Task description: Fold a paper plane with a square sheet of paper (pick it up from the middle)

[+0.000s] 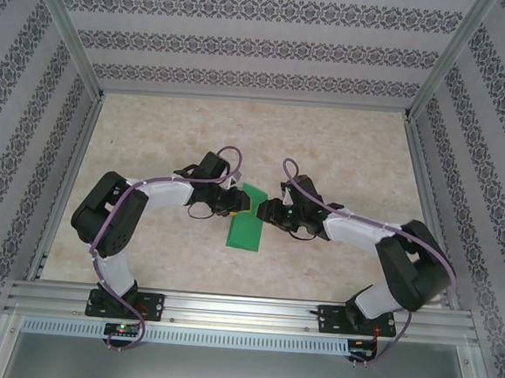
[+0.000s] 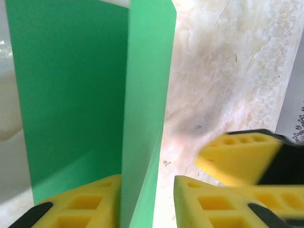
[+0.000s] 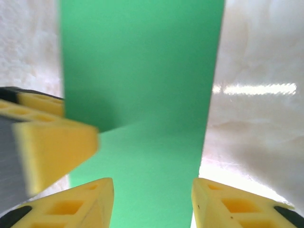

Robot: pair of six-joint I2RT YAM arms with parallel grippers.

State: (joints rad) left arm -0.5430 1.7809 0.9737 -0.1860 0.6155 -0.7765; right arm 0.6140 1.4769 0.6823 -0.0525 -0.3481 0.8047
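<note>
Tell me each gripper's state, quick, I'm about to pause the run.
Left gripper: open, green paper standing between its fingers, not pinched.
Right gripper: open, green paper lying between its fingers.

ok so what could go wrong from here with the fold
1. The left claw and right claw meet nose to nose at the green paper. The right one's yellow finger sits close beside the left's in the left wrist view, so they could bump.
2. Both sets of jaws stand apart around the sheet, so the raised flap may spring open or slide before a crease is pressed, leaving the fold skewed.
</note>
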